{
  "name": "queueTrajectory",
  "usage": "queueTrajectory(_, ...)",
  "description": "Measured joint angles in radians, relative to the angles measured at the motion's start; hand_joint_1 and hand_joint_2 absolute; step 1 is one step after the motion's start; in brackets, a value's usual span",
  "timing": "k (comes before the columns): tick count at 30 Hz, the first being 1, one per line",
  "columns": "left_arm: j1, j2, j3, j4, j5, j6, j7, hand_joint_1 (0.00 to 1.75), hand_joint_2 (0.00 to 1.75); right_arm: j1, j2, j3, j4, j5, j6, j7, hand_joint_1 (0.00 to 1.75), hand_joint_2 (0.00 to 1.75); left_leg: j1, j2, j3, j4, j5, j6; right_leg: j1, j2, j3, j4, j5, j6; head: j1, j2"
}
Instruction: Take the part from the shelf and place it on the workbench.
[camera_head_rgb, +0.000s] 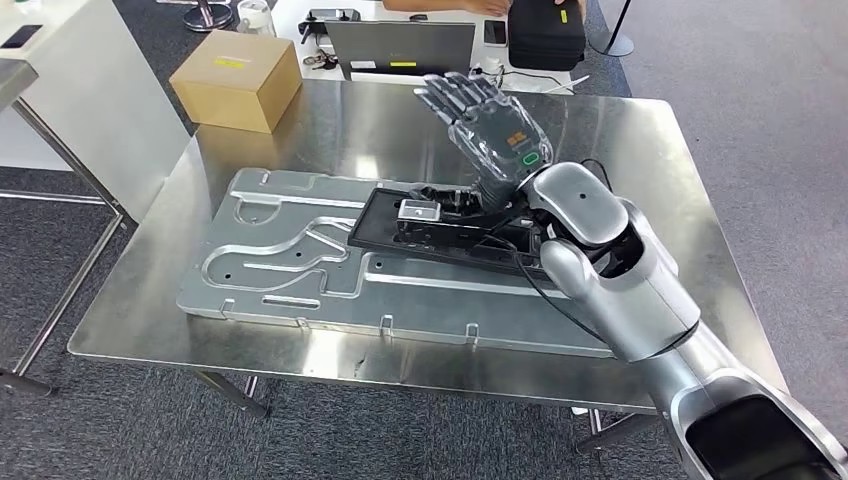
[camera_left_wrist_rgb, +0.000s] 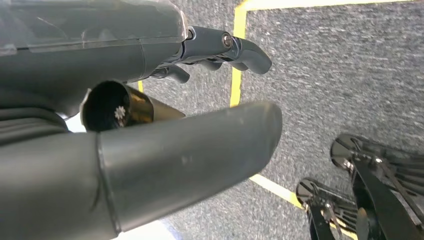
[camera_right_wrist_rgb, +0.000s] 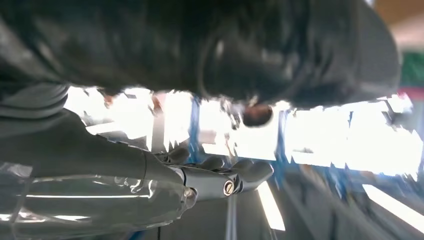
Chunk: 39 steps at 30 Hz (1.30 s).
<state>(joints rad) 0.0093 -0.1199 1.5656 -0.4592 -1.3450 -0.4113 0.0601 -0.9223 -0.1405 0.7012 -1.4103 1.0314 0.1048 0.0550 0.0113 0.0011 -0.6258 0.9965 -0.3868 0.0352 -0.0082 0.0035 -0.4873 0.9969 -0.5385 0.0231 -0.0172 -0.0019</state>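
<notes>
Right hand (camera_head_rgb: 487, 125) raised above worktop (camera_head_rgb: 640, 160), fingers spread, holding nothing. Black part (camera_head_rgb: 420, 235) lies on grey plate (camera_head_rgb: 290, 265) (mid-worktop). Left hand (camera_left_wrist_rgb: 150, 120) over floor, fingers apart, empty.

Head camera looks down on workbench (camera_head_rgb: 300, 120); wrist cameras sit close behind each robot hand.

Workbench (camera_head_rgb: 690, 200): brushed silver metal with dull reflections. Large plate (camera_head_rgb: 290, 265) on it: pale grey metal with curved grooves. Part (camera_head_rgb: 430, 232): black frame. Right hand (camera_head_rgb: 485, 125): dark grey fingers under a clear cover, a green ring mark near the wrist; its arm is glossy silver. Cardboard box (camera_head_rgb: 238, 80): tan with a yellow label. Floor (camera_left_wrist_rgb: 340, 65): speckled dark grey carpet crossed by yellow lines. Left hand (camera_left_wrist_rgb: 150, 100): dark grey.
</notes>
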Motion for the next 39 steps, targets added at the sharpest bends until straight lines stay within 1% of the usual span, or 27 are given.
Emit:
queueTrajectory(2, -0.001, 0.0, 0.0, 0.004, -0.007, 0.009, 0.001, 0.0, 0.0, -0.005, 0.0, 0.004, -0.077, -0.008, -0.014, -0.001, 0.0, 0.0, 0.006, 0.004, 0.006, -0.014, 0.007, 0.003, -0.001, -0.001, -0.038, 0.087, -0.057, 0.002, 0.0, 0.0)
queueTrajectory(4, -0.002, 0.0, 0.0, 0.011, -0.02, 0.019, -0.003, 0.0, 0.0, 0.002, 0.0, 0.019, -0.144, 0.001, -0.041, -0.009, 0.0, 0.0, 0.007, 0.005, 0.005, -0.014, 0.008, 0.004, -0.005, -0.001, -0.103, 0.222, -0.117, 0.006, 0.0, 0.0)
queueTrajectory(5, -0.002, 0.0, 0.0, 0.016, -0.029, 0.026, -0.006, 0.0, 0.0, 0.014, 0.0, 0.031, -0.174, 0.01, -0.058, -0.015, 0.0, 0.0, 0.008, 0.005, 0.004, -0.013, 0.008, 0.003, -0.008, -0.001, -0.123, 0.263, -0.124, 0.009, 0.0, 0.0)
queueTrajectory(6, -0.002, 0.001, 0.0, 0.022, -0.038, 0.035, -0.008, 0.0, 0.0, 0.029, 0.0, 0.048, -0.202, 0.023, -0.078, -0.024, 0.0, 0.0, 0.01, 0.004, 0.003, -0.011, 0.008, 0.001, -0.013, -0.002, -0.126, 0.266, -0.11, 0.012, 0.0, 0.0)
queueTrajectory(7, -0.002, 0.001, 0.0, 0.03, -0.048, 0.045, -0.008, 0.0, 0.0, 0.046, -0.001, 0.065, -0.225, 0.035, -0.098, -0.035, 0.0, 0.0, 0.012, 0.004, 0.001, -0.006, 0.008, -0.002, -0.018, -0.002, -0.11, 0.227, -0.079, 0.016, 0.0, 0.0)
queueTrajectory(9, -0.003, 0.006, 0.0, 0.047, -0.064, 0.066, -0.003, 0.0, 0.0, 0.077, -0.002, 0.107, -0.261, 0.052, -0.136, -0.06, 0.0, 0.0, 0.016, 0.002, -0.007, 0.008, 0.006, -0.017, -0.024, -0.002, -0.053, 0.096, -0.009, 0.021, 0.001, 0.0)
queueTrajectory(11, -0.005, 0.014, 0.0, 0.065, -0.079, 0.084, 0.006, 0.0, 0.0, 0.105, -0.002, 0.157, -0.287, 0.065, -0.159, -0.075, 0.0, 0.0, 0.014, 0.001, -0.016, 0.02, 0.008, -0.035, -0.023, 0.002, -0.031, 0.031, 0.019, 0.013, 0.0, 0.0)
queueTrajectory(14, -0.007, 0.023, -0.001, 0.093, -0.091, 0.1, 0.011, 0.0, 0.0, 0.131, 0.0, 0.233, -0.319, 0.079, -0.166, -0.064, 0.0, 0.0, 0.017, 0.0, -0.023, 0.019, 0.018, -0.06, -0.018, 0.006, -0.049, 0.037, 0.032, -0.013, -0.001, 0.0)
queueTrajectory(15, -0.007, 0.026, -0.001, 0.1, -0.093, 0.103, 0.012, 0.0, 0.0, 0.133, 0.001, 0.251, -0.327, 0.081, -0.165, -0.059, 0.0, 0.0, 0.019, 0.0, -0.029, 0.028, 0.006, -0.065, -0.018, 0.005, -0.055, 0.037, 0.039, -0.024, -0.001, 0.0)
queueTrajectory(16, -0.008, 0.029, -0.001, 0.107, -0.094, 0.104, 0.013, 0.0, 0.0, 0.134, 0.002, 0.263, -0.334, 0.079, -0.166, -0.055, 0.0, 0.0, 0.02, 0.0, -0.042, 0.056, -0.022, -0.069, -0.019, 0.003, -0.062, 0.036, 0.047, -0.034, -0.001, 0.0)
queueTrajectory(17, -0.008, 0.032, -0.001, 0.113, -0.095, 0.106, 0.016, 0.0, 0.0, 0.136, 0.002, 0.272, -0.339, 0.077, -0.169, -0.056, 0.0, 0.0, 0.021, 0.0, -0.061, 0.105, -0.064, -0.07, -0.018, 0.001, -0.071, 0.035, 0.054, -0.042, -0.001, 0.0)
queueTrajectory(19, -0.01, 0.038, -0.001, 0.124, -0.099, 0.113, 0.027, 0.0, 0.0, 0.149, 0.0, 0.286, -0.343, 0.072, -0.189, -0.068, 0.0, 0.0, 0.021, 0.0, -0.103, 0.239, -0.153, -0.072, -0.011, -0.001, -0.092, 0.036, 0.069, -0.051, -0.001, 0.0)
queueTrajectory(20, -0.01, 0.041, -0.001, 0.129, -0.101, 0.119, 0.034, 0.0, 0.0, 0.161, -0.003, 0.293, -0.344, 0.073, -0.205, -0.077, 0.0, 0.0, 0.02, 0.0, -0.111, 0.287, -0.178, -0.072, -0.007, -0.002, -0.104, 0.037, 0.077, -0.052, -0.001, 0.0)
queueTrajectory(21, -0.011, 0.044, -0.001, 0.135, -0.103, 0.125, 0.04, 0.0, 0.0, 0.175, -0.008, 0.298, -0.343, 0.078, -0.222, -0.083, 0.0, 0.0, 0.02, 0.0, -0.101, 0.302, -0.186, -0.07, -0.004, -0.003, -0.114, 0.038, 0.084, -0.053, -0.001, 0.0)
queueTrajectory(22, -0.012, 0.046, -0.001, 0.141, -0.106, 0.132, 0.045, 0.0, 0.0, 0.19, -0.014, 0.303, -0.343, 0.083, -0.236, -0.087, 0.0, 0.0, 0.018, 0.0, -0.068, 0.275, -0.176, -0.066, -0.001, -0.003, -0.123, 0.04, 0.09, -0.052, -0.001, 0.0)
queueTrajectory(25, -0.015, 0.052, -0.001, 0.154, -0.111, 0.144, 0.055, 0.0, 0.0, 0.221, -0.036, 0.309, -0.343, 0.094, -0.261, -0.083, 0.0, 0.0, 0.01, -0.001, 0.077, 0.071, -0.13, -0.046, 0.004, -0.003, -0.143, 0.044, 0.108, -0.044, -0.001, 0.0)
queueTrajectory(26, -0.016, 0.053, -0.001, 0.158, -0.113, 0.145, 0.056, 0.0, 0.0, 0.228, -0.043, 0.31, -0.343, 0.094, -0.263, -0.077, 0.0, 0.0, 0.006, -0.002, 0.101, 0.031, -0.124, -0.04, 0.004, -0.003, -0.146, 0.044, 0.113, -0.039, -0.001, 0.0)
queueTrajectory(27, -0.017, 0.054, -0.001, 0.161, -0.114, 0.146, 0.057, 0.0, 0.0, 0.234, -0.051, 0.31, -0.345, 0.094, -0.26, -0.07, 0.0, 0.0, 0.002, -0.002, 0.105, 0.016, -0.122, -0.036, 0.004, -0.004, -0.147, 0.043, 0.118, -0.032, -0.001, 0.0)
queueTrajectory(29, -0.016, 0.054, -0.002, 0.167, -0.118, 0.146, 0.057, 0.0, 0.0, 0.244, -0.066, 0.311, -0.35, 0.092, -0.247, -0.057, 0.0, 0.0, 0.0, -0.001, 0.1, 0.013, -0.105, -0.026, 0.002, -0.003, -0.149, 0.04, 0.129, -0.018, -0.001, 0.0)
queueTrajectory(30, -0.016, 0.054, -0.002, 0.169, -0.121, 0.144, 0.056, 0.0, 0.0, 0.249, -0.075, 0.311, -0.354, 0.091, -0.241, -0.052, 0.0, 0.0, 0.002, 0.002, 0.097, 0.008, -0.095, -0.018, 0.002, -0.002, -0.152, 0.044, 0.122, -0.012, 0.0, 0.0)
queueTrajectory(31, -0.016, 0.053, -0.002, 0.171, -0.126, 0.141, 0.054, 0.0, 0.0, 0.254, -0.087, 0.311, -0.358, 0.09, -0.237, -0.049, 0.0, 0.0, 0.004, 0.006, 0.091, 0.001, -0.083, -0.009, 0.002, -0.001, -0.161, 0.064, 0.097, -0.008, 0.0, 0.0)
queueTrajectory(32, -0.016, 0.053, -0.003, 0.173, -0.13, 0.137, 0.052, 0.0, 0.0, 0.261, -0.1, 0.311, -0.361, 0.09, -0.235, -0.047, 0.0, 0.0, 0.007, 0.009, 0.082, -0.003, -0.07, -0.002, 0.002, 0.0, -0.176, 0.104, 0.055, -0.004, 0.002, 0.0)
queueTrajectory(34, -0.015, 0.052, -0.006, 0.176, -0.141, 0.13, 0.045, 0.0, 0.0, 0.282, -0.127, 0.311, -0.368, 0.09, -0.233, -0.041, 0.0, 0.0, 0.005, 0.01, 0.056, -0.003, -0.05, 0.005, 0.001, 0.0, -0.21, 0.227, -0.042, 0.002, 0.003, 0.0)
queueTrajectory(35, -0.013, 0.051, -0.007, 0.177, -0.144, 0.128, 0.042, 0.0, 0.0, 0.292, -0.139, 0.311, -0.37, 0.09, -0.232, -0.039, 0.0, 0.0, 0.004, 0.01, 0.042, -0.001, -0.041, 0.005, 0.001, 0.0, -0.219, 0.282, -0.067, 0.005, 0.003, 0.0)
queueTrajectory(36, -0.012, 0.05, -0.007, 0.177, -0.146, 0.127, 0.04, 0.0, 0.0, 0.301, -0.149, 0.311, -0.372, 0.091, -0.231, -0.037, 0.0, 0.0, 0.004, 0.011, 0.029, 0.001, -0.033, 0.005, 0.001, 0.0, -0.216, 0.31, -0.071, 0.007, 0.003, 0.0)
queueTrajectory(37, -0.012, 0.049, -0.008, 0.178, -0.147, 0.125, 0.039, 0.0, 0.0, 0.308, -0.157, 0.311, -0.373, 0.091, -0.231, -0.037, 0.0, 0.0, 0.004, 0.011, 0.016, 0.005, -0.026, 0.003, 0.001, 0.0, -0.194, 0.302, -0.055, 0.007, 0.003, 0.0)
queueTrajectory(39, -0.012, 0.048, -0.008, 0.179, -0.148, 0.123, 0.037, 0.0, 0.0, 0.313, -0.168, 0.311, -0.379, 0.092, -0.23, -0.037, 0.0, 0.0, 0.004, 0.011, -0.009, 0.016, -0.013, -0.002, 0.0, -0.002, -0.102, 0.185, -0.008, 0.004, 0.003, 0.0)
